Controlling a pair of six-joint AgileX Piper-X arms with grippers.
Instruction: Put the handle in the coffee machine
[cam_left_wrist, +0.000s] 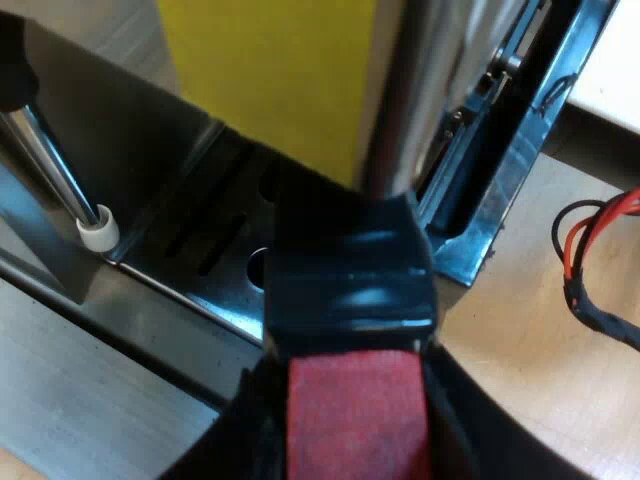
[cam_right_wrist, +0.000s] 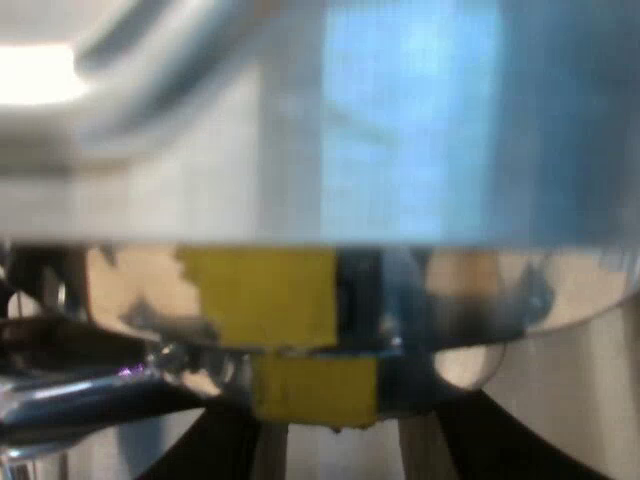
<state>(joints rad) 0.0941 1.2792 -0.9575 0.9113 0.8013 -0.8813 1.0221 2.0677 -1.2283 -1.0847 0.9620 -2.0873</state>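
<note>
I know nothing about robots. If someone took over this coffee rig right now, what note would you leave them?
Left gripper: shut on the dark handle with a red end, at the front of the silver espresso machine with a yellow panel, over its slotted metal drip tray.
Right gripper: close against a shiny metal surface; open or shut cannot be told.
Done: the handle is at the machine's front.
Left: whether it is seated cannot be seen. Check, lock it in, then release.
</note>
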